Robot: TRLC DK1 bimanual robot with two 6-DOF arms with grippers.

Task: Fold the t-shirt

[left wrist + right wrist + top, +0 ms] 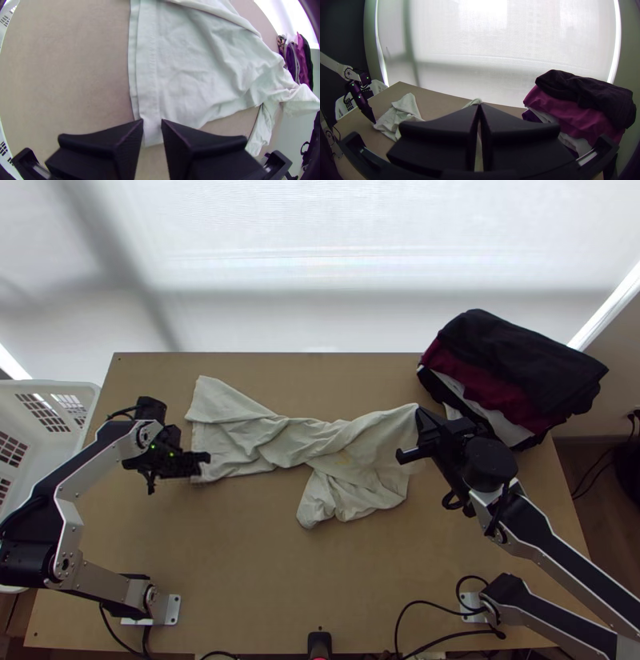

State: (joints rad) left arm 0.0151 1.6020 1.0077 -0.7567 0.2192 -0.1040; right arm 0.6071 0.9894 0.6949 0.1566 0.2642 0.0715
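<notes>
Right gripper [420, 415] pinches raised end of bunched t-shirt [344, 448]; clothes pile [524, 368] near it. Left gripper [200, 462] slightly parted at opposite hem, basket [90, 391] outward, bare table [280, 580] baseward. Left wrist view: layered hem edges. Right wrist view: blind [506, 50] beyond table edge.

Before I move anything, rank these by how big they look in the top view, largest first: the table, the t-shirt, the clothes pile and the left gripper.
1. Table
2. T-shirt and clothes pile: too alike to rank
3. Left gripper
</notes>
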